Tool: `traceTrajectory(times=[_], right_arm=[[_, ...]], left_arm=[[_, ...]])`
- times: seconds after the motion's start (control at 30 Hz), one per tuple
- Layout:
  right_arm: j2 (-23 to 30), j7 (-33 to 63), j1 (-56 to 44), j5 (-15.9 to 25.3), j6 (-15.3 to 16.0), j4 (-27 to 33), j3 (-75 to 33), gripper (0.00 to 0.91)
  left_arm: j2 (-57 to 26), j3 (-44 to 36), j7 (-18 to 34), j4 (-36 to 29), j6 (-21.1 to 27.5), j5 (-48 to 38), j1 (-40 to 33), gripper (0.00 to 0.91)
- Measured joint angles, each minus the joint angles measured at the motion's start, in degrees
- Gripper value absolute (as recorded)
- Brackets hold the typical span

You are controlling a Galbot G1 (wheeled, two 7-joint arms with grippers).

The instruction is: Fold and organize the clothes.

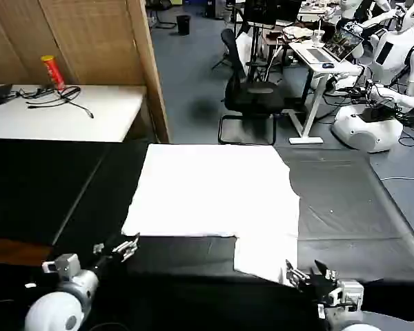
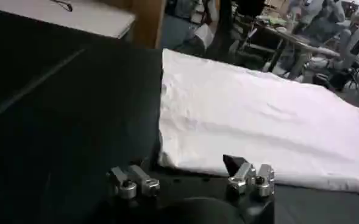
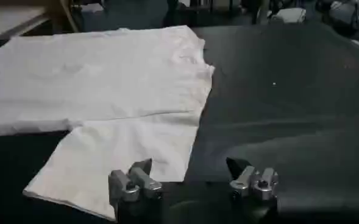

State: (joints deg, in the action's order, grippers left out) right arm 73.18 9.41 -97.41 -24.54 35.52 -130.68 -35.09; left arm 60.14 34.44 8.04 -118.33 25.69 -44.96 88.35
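Just beyond right claw (image 1: pixel 302 274), T-shirt (image 1: pixel 214 189) sleeve

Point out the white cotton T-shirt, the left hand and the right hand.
White cotton T-shirt (image 1: pixel 214 189): head view, middle of the body.
Left hand (image 2: pixel 191 176): left wrist view, midway between its open fingertips.
Right hand (image 3: pixel 188 170): right wrist view, midway between its open fingertips.

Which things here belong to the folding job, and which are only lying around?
For the job:
- white T-shirt, spread flat on the black table
- left gripper, open, at the shirt's near left edge
- right gripper, open, by the sleeve

Lying about:
- red can and cables on the white table
- office chair
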Motion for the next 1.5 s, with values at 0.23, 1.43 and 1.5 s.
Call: traceTrajectory(times=[0.23, 1.43, 1.5], right_arm=[[0.49, -0.08, 1.07, 0.67, -0.15, 1.72, 1.01, 0.878], [2.17, 5.5, -6.09, 4.69, 2.13, -5.95, 0.87, 0.0], [2.36, 5.77, -7.2, 4.69, 2.14, -7.06, 0.85, 0.0]], left_arm=[[0.32, -0.26, -1.14, 1.81, 0.07, 1.51, -1.57, 0.878], [0.96, 0.88, 0.62, -3.1, -0.79, 4.62, 3.87, 0.0], [1.36, 1.47, 0.79, -4.86, -0.82, 5.15, 5.82, 0.0]])
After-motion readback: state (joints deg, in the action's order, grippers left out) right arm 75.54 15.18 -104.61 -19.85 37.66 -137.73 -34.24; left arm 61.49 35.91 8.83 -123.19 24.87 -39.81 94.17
